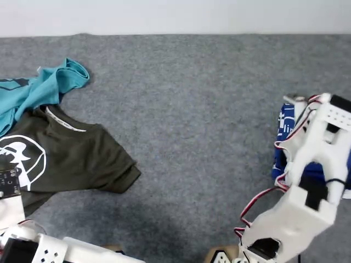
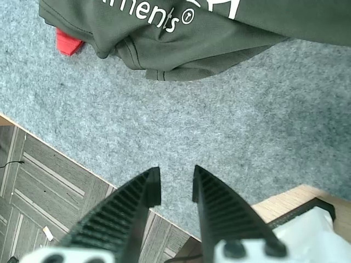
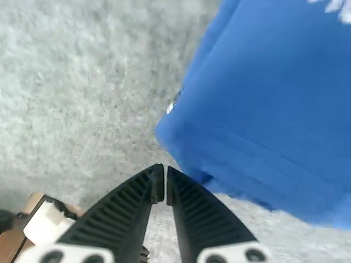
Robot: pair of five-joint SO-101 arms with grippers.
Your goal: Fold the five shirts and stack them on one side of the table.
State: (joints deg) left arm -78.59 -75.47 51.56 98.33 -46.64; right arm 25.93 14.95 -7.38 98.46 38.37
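Left gripper (image 2: 175, 185) ajar, right gripper (image 3: 165, 183) closed, both empty, red scrap (image 2: 68, 41) beside olive shirt (image 2: 137, 52)

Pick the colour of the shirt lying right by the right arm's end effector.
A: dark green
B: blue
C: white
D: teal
B: the right wrist view shows the right end effector just off the edge of the blue shirt on the grey mat.

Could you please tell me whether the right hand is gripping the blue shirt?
No, the right hand is shut on nothing, beside the blue shirt, over the grey mat.
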